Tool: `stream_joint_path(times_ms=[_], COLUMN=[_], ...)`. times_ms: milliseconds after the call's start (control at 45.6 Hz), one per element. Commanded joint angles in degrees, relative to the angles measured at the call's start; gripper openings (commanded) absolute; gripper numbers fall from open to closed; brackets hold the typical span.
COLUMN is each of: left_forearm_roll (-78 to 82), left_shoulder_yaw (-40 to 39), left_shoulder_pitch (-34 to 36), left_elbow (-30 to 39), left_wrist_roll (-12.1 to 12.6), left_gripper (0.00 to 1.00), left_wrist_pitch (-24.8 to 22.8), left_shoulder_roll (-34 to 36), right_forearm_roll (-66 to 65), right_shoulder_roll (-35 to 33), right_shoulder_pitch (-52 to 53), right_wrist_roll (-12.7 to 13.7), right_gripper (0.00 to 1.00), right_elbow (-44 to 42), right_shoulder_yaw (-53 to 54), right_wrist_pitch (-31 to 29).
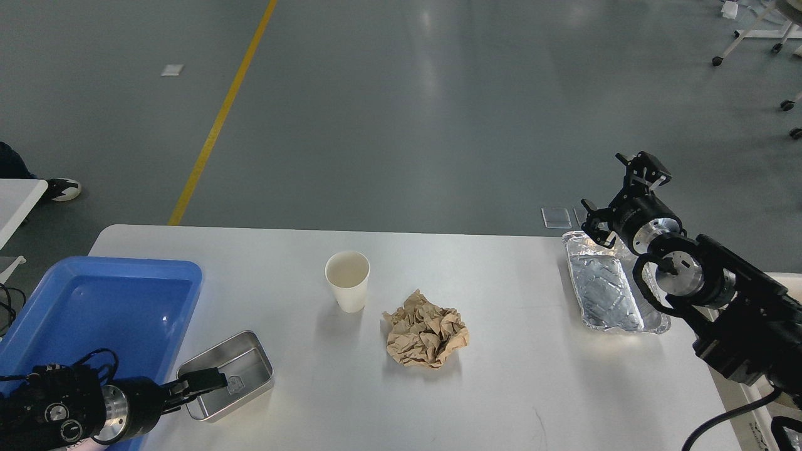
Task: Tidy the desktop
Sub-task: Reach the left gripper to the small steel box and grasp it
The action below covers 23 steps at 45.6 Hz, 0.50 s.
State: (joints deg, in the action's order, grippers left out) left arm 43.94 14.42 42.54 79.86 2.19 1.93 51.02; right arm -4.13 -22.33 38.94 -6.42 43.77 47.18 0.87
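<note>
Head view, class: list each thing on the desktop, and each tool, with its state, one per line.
paper cup: upright, open-topped, looks empty
brown paper: crumpled into a ball, lying loose
foil tray: right way up, empty
steel tin: right way up, empty
blue tray: holding a pinkish-white item, overhanging the desktop's left edge
left tool: at the steel tin's rim, grip unclear
right tool: open, holding nothing

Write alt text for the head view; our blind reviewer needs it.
A white desktop holds a paper cup, crumpled brown paper, a foil tray, a steel tin and a blue tray. The left gripper reaches over the tin; the open right gripper is raised above the foil tray's far end.
</note>
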Motion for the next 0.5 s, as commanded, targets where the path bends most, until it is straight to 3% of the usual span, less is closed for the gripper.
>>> stream_joint_path(times_ms=[0, 110, 263, 483], left_forearm_roll=[0.27, 0.36, 0.45, 0.36], left_shoulder_yaw=[0.17, 0.60, 0.61, 0.25], left_shoulder_pitch=[0.00, 0.09, 0.53, 0.35], left_elbow=[-0.23, -0.32, -0.41, -2.43], left_wrist_roll=[0.36, 0.62, 3.52, 4.05], left_gripper=[0.66, 0.50, 0.36, 0.06], left_wrist_pitch=[-0.26, -0.35, -0.70, -1.22], left_shoulder_roll=[-0.22, -0.31, -1.71, -4.44], right_forearm_roll=[0.00, 0.00, 0.00, 0.00], right_shoulder_roll=[0.00, 0.00, -0.09, -0.70], right_shoulder_pitch=[0.00, -0.09, -0.26, -0.97], right_wrist_roll=[0.00, 0.00, 0.00, 0.00], right_gripper=[1.00, 1.00, 1.00, 1.00], right_elbow=[0.00, 0.00, 0.00, 0.09], right_shoulder_yaw=[0.01, 0.01, 0.01, 0.01], right_wrist_pitch=[-0.08, -0.08, -0.08, -0.08])
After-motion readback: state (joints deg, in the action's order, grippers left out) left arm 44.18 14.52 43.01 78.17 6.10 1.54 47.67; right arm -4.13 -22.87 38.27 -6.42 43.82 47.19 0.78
